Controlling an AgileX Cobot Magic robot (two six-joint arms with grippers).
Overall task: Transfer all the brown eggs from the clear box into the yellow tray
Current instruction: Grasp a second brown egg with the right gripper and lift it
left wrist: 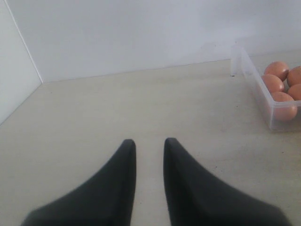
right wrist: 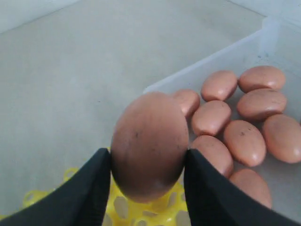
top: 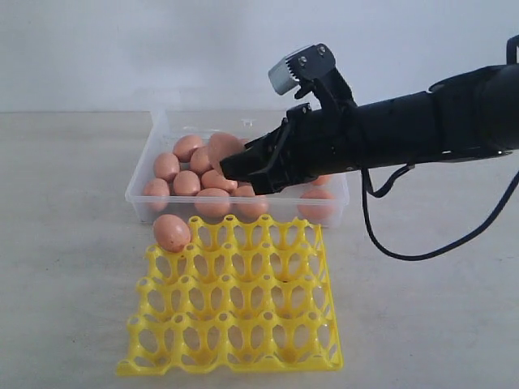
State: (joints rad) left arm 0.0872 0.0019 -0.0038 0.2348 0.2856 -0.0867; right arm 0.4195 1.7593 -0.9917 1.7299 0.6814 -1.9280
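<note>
One egg seated (exterior view): the seated egg (top: 171, 232) rests in the far-left corner cup of the yellow tray (top: 229, 366); every other cup appears empty.
Right gripper (exterior view): the right gripper (top: 230, 160) reaches in from the right, clamped on the held egg (top: 220, 146), which is lifted above the clear box (top: 138, 201).
Remaining stock (exterior view): the loose eggs (top: 186, 183) lie in the clear box, which stands just behind the tray.
Left gripper (left wrist view): the left gripper (left wrist: 149, 147) hangs over bare tabletop (left wrist: 141, 103), jaws a narrow gap apart with nothing between them. One end of the clear box (left wrist: 261, 101), with a few loose eggs (left wrist: 275, 69), lies well off to one side.
Grip detail (right wrist view): the right gripper (right wrist: 148, 162) has both black fingers (right wrist: 84, 188) pressed on the sides of the held egg (right wrist: 149, 141), jaws spread to the egg's width. Loose eggs (right wrist: 244, 141) in the clear box (right wrist: 211, 63) and an edge of the yellow tray (right wrist: 143, 213) show beyond it.
Step in hand: judged to be the carry of a second egg from box to tray.
Next move: likely calls for bringing the egg over an empty cup, lowering it until the cup bears it, then parting the jaws gently, since the shell looks smooth and brittle.
Writing: no brand, label or lettering is legible in any view.
</note>
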